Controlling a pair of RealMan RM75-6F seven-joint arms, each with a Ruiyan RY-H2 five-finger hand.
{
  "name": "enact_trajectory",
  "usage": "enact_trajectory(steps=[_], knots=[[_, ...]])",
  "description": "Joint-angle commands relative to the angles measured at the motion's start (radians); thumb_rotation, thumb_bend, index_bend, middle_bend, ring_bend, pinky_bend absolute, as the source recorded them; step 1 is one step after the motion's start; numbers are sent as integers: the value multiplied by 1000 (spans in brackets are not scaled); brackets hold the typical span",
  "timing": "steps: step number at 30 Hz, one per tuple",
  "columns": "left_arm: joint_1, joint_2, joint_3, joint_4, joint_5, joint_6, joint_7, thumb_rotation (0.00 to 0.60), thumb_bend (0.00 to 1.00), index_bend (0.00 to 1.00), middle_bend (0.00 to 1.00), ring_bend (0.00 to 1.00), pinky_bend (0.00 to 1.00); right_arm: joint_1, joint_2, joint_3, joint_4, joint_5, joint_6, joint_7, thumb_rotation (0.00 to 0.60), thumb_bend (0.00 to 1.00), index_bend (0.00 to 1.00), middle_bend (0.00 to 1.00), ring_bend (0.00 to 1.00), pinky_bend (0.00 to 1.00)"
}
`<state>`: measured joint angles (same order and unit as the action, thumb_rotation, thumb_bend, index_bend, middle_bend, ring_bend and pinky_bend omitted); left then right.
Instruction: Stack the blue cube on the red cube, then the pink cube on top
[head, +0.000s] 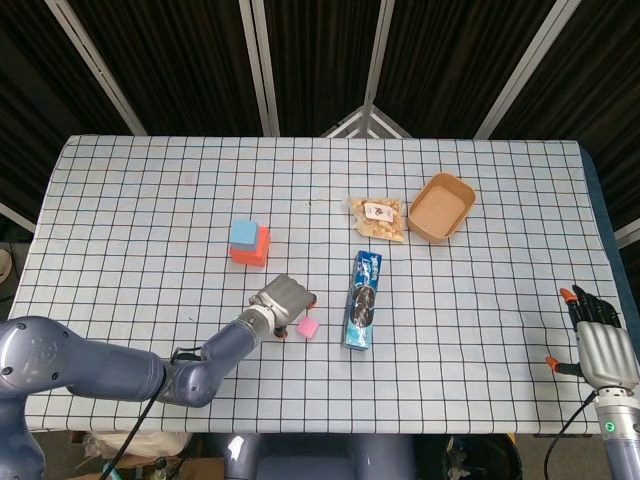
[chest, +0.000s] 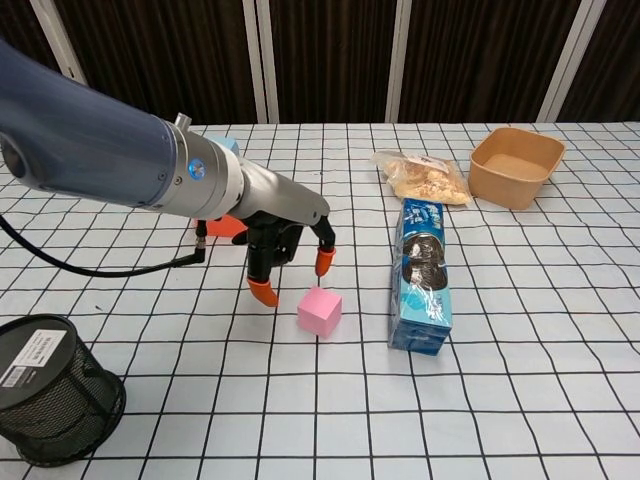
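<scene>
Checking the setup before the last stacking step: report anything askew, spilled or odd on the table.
Nothing spilled or damaged. The blue cube sits off-centre on the red cube, toward its left side in the head view. The cookie box lies flat. The left hand hovers beside the pink cube, not touching it.

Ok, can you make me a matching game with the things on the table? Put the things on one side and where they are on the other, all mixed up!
Things:
1. blue cube
2. pink cube
3. brown bowl
4. black mesh cup

Places:
A. at the near left corner of the table in the chest view
B. on top of the red cube
C. beside the bag of snacks, at the far right
D. lying alone on the cloth, just by the left hand

Right pairs: 1-B, 2-D, 3-C, 4-A
</scene>
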<state>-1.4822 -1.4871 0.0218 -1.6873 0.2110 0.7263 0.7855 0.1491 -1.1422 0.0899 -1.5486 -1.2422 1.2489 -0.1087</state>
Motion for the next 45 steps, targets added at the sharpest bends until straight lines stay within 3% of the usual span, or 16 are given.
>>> enact_trajectory(steps=[1,15,45], knots=[[2,-18,10,20,26,-6,-14,600,274,291,810,646,695,0,2,1,-1,2,-2,2,600,94,33,10,58,87],[-10,-36,29,13,84,20,-41,600,274,314,812,646,695,1,6,-1,-5,-1,-7,13,600,95,33,10,58,87],[-33,-98,56,35,80,85,-10,600,275,296,814,646,696,16,9,-8,-1,-7,-43,38,600,94,33,10,58,87]])
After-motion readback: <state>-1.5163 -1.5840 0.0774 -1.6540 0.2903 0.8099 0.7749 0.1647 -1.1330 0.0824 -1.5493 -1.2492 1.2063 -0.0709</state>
